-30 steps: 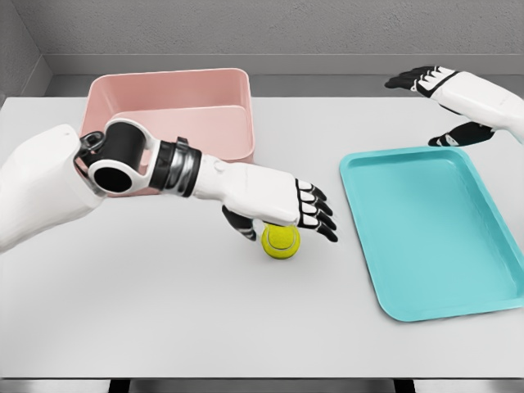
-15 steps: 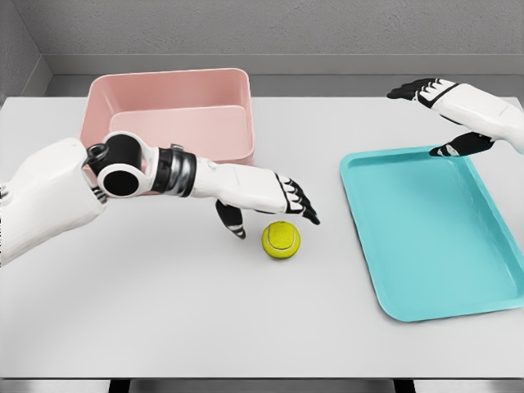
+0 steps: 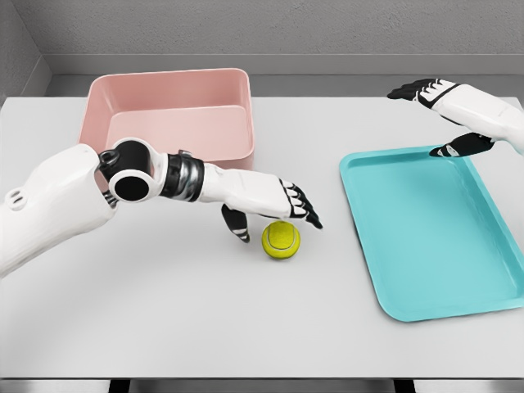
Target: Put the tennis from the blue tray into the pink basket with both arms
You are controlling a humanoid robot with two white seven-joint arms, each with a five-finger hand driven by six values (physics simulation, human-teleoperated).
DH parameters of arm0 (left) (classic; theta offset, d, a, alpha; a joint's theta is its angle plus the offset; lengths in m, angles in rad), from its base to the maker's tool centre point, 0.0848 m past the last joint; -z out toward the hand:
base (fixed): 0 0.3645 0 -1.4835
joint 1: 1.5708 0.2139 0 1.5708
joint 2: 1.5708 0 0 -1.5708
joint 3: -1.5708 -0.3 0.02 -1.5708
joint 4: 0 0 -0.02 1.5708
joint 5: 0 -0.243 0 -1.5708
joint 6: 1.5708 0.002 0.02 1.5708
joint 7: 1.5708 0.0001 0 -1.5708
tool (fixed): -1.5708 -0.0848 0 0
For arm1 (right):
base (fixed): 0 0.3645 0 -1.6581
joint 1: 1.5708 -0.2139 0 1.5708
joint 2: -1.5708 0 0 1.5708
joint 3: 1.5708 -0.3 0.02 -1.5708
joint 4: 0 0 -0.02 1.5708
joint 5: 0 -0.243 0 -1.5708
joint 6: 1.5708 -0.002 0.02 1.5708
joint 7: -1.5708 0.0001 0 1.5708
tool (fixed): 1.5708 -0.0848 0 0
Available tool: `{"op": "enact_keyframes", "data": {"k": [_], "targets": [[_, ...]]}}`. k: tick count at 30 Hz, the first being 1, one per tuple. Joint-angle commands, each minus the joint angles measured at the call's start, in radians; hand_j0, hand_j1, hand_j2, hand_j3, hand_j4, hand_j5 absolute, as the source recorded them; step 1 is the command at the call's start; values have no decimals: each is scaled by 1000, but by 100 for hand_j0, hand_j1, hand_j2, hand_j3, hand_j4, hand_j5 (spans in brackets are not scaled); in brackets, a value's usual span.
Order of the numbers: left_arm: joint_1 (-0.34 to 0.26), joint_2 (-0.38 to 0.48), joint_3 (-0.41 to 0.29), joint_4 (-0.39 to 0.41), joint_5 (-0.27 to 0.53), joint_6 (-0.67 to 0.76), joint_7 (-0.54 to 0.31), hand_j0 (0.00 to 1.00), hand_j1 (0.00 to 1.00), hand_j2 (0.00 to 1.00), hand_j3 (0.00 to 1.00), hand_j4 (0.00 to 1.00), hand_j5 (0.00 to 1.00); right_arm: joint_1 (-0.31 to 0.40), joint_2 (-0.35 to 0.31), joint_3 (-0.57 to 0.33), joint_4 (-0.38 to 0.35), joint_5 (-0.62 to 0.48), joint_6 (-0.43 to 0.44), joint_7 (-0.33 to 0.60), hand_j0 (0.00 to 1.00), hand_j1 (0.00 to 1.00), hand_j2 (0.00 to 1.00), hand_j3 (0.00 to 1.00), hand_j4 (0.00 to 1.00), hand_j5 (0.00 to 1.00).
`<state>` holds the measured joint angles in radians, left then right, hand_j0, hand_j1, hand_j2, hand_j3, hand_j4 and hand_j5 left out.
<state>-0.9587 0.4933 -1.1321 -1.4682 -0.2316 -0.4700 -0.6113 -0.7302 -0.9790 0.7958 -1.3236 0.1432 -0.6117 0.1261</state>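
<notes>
White table [image 3: 164,311]: tennis ball [image 3: 281,240] loose beneath spread, empty left hand [image 3: 274,205]

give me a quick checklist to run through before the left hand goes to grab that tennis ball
1. Tennis ball out of the blue tray, on the table: ok.
2. Left hand above and just behind the ball: ok.
3. Left fingers spread, holding nothing: ok.
4. Fingers touching the ball: cannot tell.
5. Pink basket open, nothing in it: ok.
6. Right hand behind the tray's far edge, away from the ball: ok.
</notes>
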Motion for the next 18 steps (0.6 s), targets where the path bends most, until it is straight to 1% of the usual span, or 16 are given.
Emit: {"op": "enact_keyframes", "data": {"k": [1,3,11,13,18], "targets": [[0,-7,3,11,-11,1,0,100,100,100,100,100,100,0,-1,-1,0,-7,1,0,100,100,100,100,100,100],[20,-9,11,3,-11,1,0,100,100,100,100,100,100,2,-1,-1,0,-7,1,0,100,100,100,100,100,100],[20,-25,3,-1,-9,1,0,100,100,100,100,100,100,2,-1,0,0,-7,1,4,100,100,100,100,100,100],[40,-25,5,3,-12,1,0,100,100,100,100,100,100,2,0,-1,-2,-7,1,4,100,100,100,100,100,100],[41,-36,3,9,-28,1,0,100,100,100,100,100,100,6,0,-1,0,-7,1,4,100,100,100,100,100,100]]}}
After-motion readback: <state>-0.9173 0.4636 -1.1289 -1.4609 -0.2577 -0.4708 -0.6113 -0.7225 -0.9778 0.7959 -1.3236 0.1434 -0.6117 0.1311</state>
